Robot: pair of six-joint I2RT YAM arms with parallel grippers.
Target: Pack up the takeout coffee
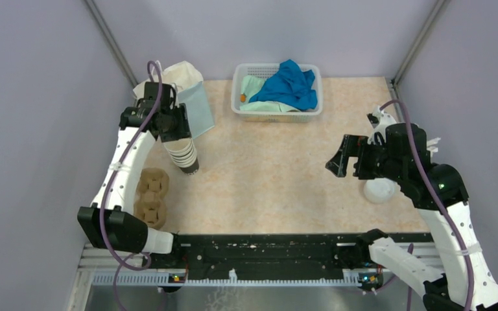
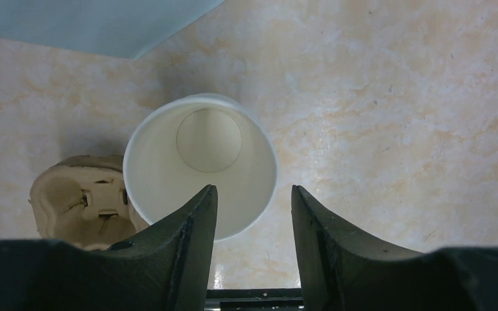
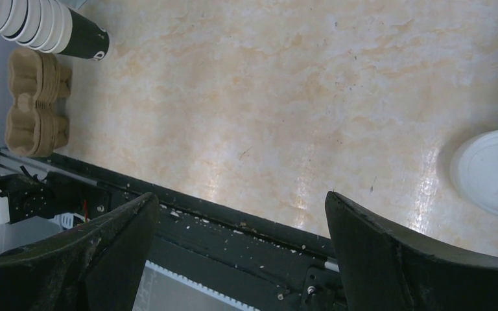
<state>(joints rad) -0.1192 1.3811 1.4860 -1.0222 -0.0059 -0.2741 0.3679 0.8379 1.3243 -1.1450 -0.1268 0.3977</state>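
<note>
**Left jaws astride cup rim**

Stack of paper cups [image 1: 183,154] stands nr table's [image 1: 266,181] left edge, behind pulp tray [image 1: 152,197]. Above, left gripper [image 2: 254,194] part-open astride top cup [image 2: 201,175] rim, not clamped. By right edge, right gripper [image 3: 241,197] gapes empty nr lid [image 3: 493,172]. Cups probably light, thin-walled, crushable: pinch rim gently.

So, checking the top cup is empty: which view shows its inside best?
Left wrist: it looks straight down into the top cup, showing a bare cream floor. Top external shows the stack from outside, its mouth partly hidden. Right wrist shows its side at the frame's corner.
</note>
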